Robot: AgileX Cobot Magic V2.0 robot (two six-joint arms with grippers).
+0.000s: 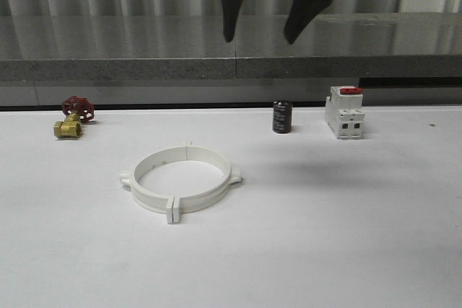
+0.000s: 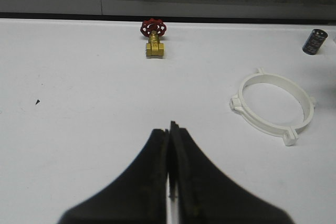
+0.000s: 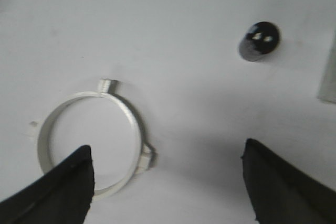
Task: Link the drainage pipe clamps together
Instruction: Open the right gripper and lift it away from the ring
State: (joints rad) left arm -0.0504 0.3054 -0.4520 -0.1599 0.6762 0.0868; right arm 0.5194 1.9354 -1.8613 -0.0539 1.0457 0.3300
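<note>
The two white drainage pipe clamps [image 1: 204, 196] lie flat on the white table, left of the middle, their end tabs meeting at the front and back so that they stand as one ring. The ring [image 2: 261, 126] is off to one side of my left gripper [image 2: 170, 127], which is shut with nothing between its fingers and hovers over bare table. My right gripper [image 1: 260, 38] hangs high above the table, behind and to the right of the ring, and it is open and empty. In the right wrist view the ring [image 3: 134, 124] lies below, partly behind one finger of that gripper [image 3: 168, 150].
A brass valve with a red handwheel [image 1: 72, 119] sits at the back left. A black cylinder [image 1: 281, 117] and a white breaker with a red top [image 1: 344, 112] stand at the back right. A grey ledge [image 1: 144, 70] runs behind the table.
</note>
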